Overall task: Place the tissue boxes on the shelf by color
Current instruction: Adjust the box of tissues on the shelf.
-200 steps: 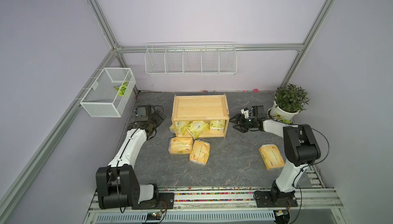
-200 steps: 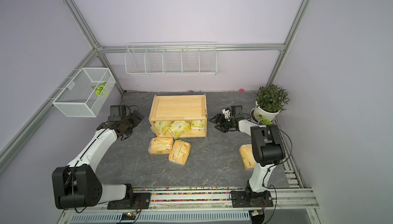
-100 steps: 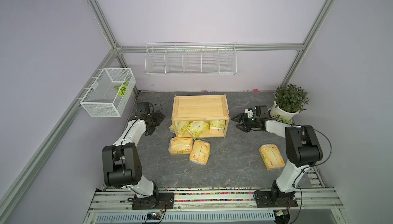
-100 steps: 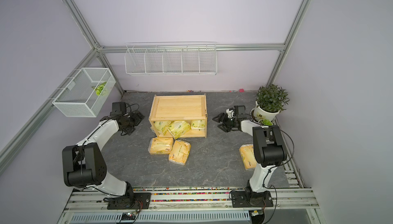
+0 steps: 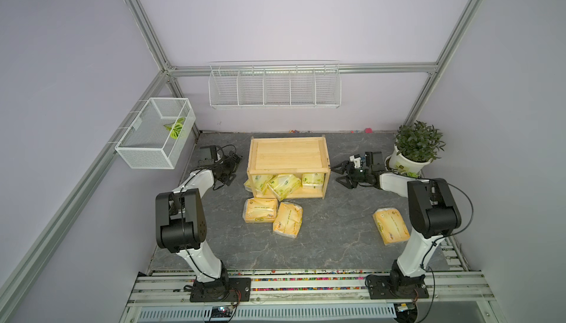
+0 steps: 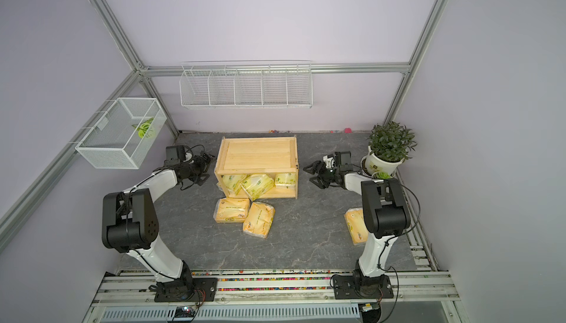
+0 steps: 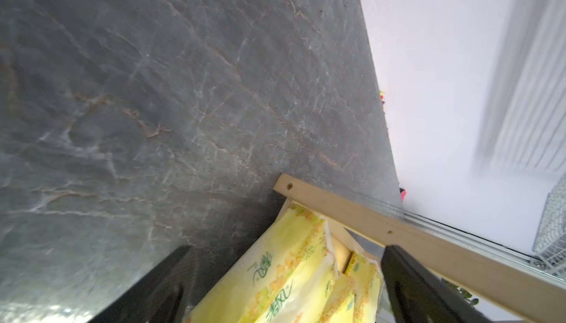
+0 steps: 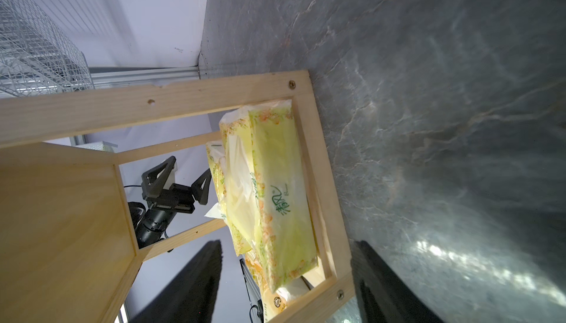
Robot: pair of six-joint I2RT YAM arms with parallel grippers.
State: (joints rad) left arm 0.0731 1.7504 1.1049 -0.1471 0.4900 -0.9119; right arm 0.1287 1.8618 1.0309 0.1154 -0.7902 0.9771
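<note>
Right gripper (image 5: 336, 173): spread wide, empty, beside wooden shelf (image 5: 288, 156). Lone orange tissue pack (image 5: 391, 226): on worktop (image 5: 330, 238) behind it, baseward, long axis roughly front-to-back. Left gripper (image 5: 235, 169): spread, empty, farther.

past sec the elbow of my left arm (image 5: 179, 214) swung way up n my left gripper (image 5: 235, 169) slid closer to the shelf (image 5: 288, 156)

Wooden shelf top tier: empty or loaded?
Empty. The shelf shows a bare top board in both top views; the pale yellow-green packs sit on the lower tier beneath it.
</note>
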